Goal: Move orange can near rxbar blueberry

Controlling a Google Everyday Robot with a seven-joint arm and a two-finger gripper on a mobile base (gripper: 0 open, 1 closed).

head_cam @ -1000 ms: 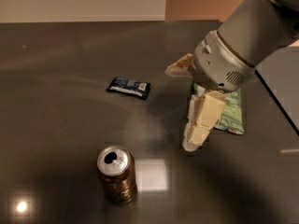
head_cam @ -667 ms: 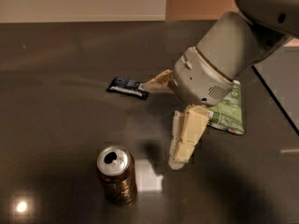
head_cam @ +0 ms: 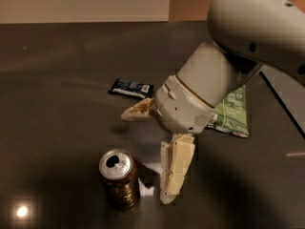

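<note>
The orange can (head_cam: 118,177) stands upright on the dark table near the front left, silver top with the tab showing. The rxbar blueberry (head_cam: 131,87), a small flat dark blue wrapper, lies further back, to the can's upper right. My gripper (head_cam: 150,154) hangs from the arm at the right and is open. One cream finger (head_cam: 175,171) points down just right of the can. The other finger (head_cam: 137,112) sticks out to the left, above and behind the can. The can is between the fingers' reach but untouched.
A green snack bag (head_cam: 232,112) lies at the right, partly hidden behind my arm. The table's right edge (head_cam: 281,104) runs diagonally beside it. A bright light reflection sits on the table at the front left corner.
My arm and gripper have moved left and down towards the can. The can, the bar and the green bag have not moved.
</note>
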